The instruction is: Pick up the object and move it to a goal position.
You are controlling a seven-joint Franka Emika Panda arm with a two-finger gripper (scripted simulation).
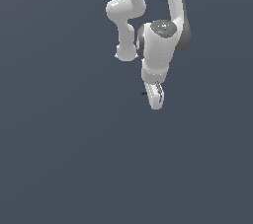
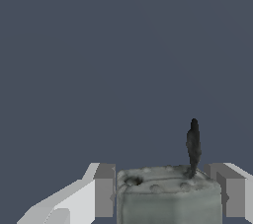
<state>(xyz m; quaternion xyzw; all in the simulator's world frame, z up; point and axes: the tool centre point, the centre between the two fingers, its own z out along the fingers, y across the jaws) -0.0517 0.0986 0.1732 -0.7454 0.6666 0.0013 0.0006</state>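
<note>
In the wrist view the object (image 2: pixel 168 196) is a greyish blocky piece with a thin dark stub (image 2: pixel 193 144) rising from its top. It sits between my two fingers (image 2: pixel 104 191), which press against both of its sides, so my gripper (image 2: pixel 165 193) is shut on it. In the exterior view the white arm hangs down over a plain dark grey ground, and my gripper (image 1: pixel 155 97) shows at the arm's lower end. A thin dark stub (image 1: pixel 144 93) pokes out beside the fingers toward the exterior view's left; the rest of the object is hidden there.
A plain dark blue-grey surface (image 1: pixel 74 168) fills both views. The arm's white links (image 1: pixel 126 16) occupy the upper middle of the exterior view. No other objects, containers or goal marker show.
</note>
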